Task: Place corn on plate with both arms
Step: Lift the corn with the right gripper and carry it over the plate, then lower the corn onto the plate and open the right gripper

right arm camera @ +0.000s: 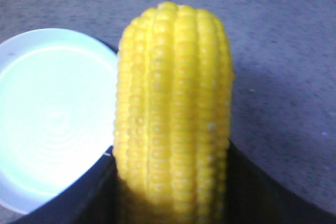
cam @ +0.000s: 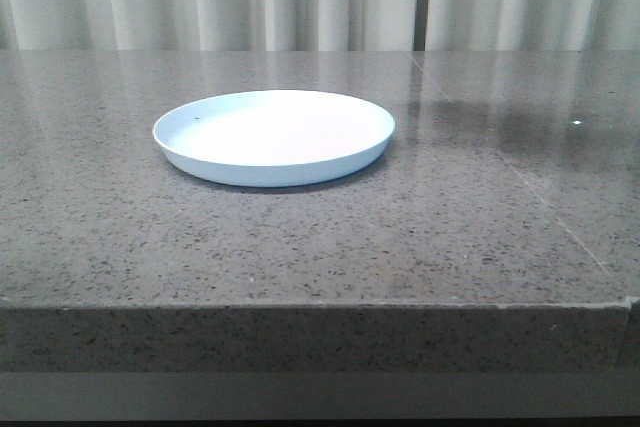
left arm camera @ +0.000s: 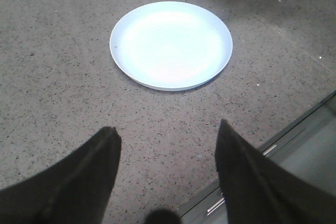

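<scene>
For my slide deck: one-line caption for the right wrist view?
Right gripper carries the corn above the table, beside the plate.

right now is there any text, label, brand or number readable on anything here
None: no readable text in any view.
The plate is plain and unmarked.
The corn, held in the right gripper, shows only rows of kernels.
The left gripper and the table carry no markings.
</scene>
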You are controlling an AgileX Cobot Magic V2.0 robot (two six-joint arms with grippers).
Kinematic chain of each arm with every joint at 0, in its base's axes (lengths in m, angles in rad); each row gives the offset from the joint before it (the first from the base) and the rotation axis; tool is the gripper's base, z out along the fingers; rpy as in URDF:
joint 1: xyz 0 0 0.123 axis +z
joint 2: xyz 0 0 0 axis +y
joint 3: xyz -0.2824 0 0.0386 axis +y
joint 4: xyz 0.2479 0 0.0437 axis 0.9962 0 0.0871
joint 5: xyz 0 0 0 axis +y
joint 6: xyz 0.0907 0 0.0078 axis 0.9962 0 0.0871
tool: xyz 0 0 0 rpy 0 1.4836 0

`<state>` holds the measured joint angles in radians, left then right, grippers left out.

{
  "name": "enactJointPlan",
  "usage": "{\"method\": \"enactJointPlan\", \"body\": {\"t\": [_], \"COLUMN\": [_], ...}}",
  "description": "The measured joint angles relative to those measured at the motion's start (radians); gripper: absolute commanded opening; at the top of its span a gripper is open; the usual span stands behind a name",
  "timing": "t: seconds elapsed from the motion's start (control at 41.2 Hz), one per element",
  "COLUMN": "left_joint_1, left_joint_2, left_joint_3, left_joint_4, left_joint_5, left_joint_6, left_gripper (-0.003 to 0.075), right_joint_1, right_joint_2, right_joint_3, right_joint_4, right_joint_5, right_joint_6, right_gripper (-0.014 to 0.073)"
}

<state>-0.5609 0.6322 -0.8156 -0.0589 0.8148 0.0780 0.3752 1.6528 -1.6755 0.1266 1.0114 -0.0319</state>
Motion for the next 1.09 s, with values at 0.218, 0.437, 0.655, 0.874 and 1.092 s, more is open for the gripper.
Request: {"method": "enactJointPlan", "body": {"t": [0.218,0.437,0.655,0.874,1.092], "left_joint_1": [0.000,0.000,0.000,0.000,0.000], "left_joint_2": [0.000,0.000,0.000,0.000,0.000], "left_joint_3": [0.000,0.000,0.000,0.000,0.000], "left_joint_4": [0.000,0.000,0.000,0.000,0.000], "left_joint_5": [0.000,0.000,0.000,0.000,0.000], "left_joint_6": [0.000,0.000,0.000,0.000,0.000], "left_gripper": [0.0400,0.0400,0.0400,0.0400,0.0400], "right_joint_1": [0.192,0.267,0.267,0.267,0.267], "right_joint_2": [0.092,0.236,0.322,0.346,0.346], "right_joint_3": [-0.076,-0.117,-0.117,-0.117,-0.119], "right_joint_4": [-0.103,-0.213,-0.224,-0.232,-0.263], "right_joint_5": [0.028,-0.019,-0.129,-0.193,-0.195], "right_joint_6": [0.096,0.387,0.586,0.656,0.664], "right_gripper": [0.0269,0.0269,0.0297,0.0541,0.0622]}}
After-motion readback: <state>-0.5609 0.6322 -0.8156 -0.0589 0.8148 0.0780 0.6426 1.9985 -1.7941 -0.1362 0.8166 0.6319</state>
